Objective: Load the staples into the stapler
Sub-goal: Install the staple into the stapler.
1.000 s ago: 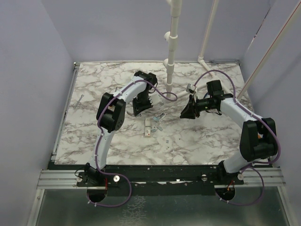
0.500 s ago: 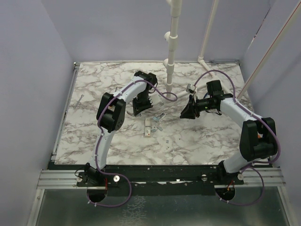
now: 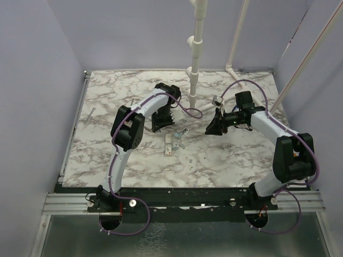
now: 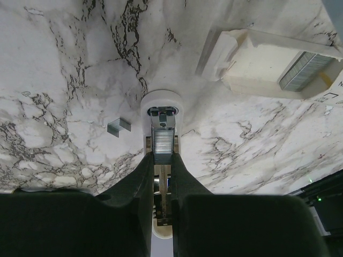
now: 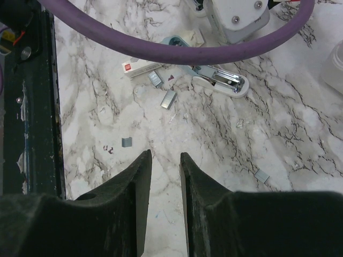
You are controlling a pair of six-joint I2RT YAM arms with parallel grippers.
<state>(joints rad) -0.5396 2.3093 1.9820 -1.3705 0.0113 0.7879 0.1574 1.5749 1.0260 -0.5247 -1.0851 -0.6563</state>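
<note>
While the left end effector (image 4: 162, 157) hung directly over the stapler (image 4: 161, 104), its fingers were drawn in narrow. The tips flanked the rear of the staples (image 4: 162, 139). Whether they pinched the strip or only stood above it, could not tell from the wrist view.

Stapler lay open on the bench (image 4: 59, 69). Its long axis ran straight away from the left end effector, in line with the fingers, rounded white nose at the far end. Silvery strip sat along the metal channel (image 4: 162, 120), towards the nose; fully seated or not, uncertain.

Left arm plainly the nearer. Right end effector (image 5: 165, 158) released, nothing between its fingers, well apart from the work. From it the stapler lay ahead and to the right, long axis crosswise.

Judgement: the coming move turns on keeping strip and channel on one axis.

Beyond the left end effector and to its right, an opened white staple box (image 4: 252, 75) with more staples inside. Just left of the stapler's nose, a loose staple fragment (image 4: 118, 127).

Bench flat, white-grey marble pattern; judged slippery for small metal. Lilac walls (image 3: 32, 80) close on three sides. White pipe frame (image 3: 197, 53) at the far edge.
</note>
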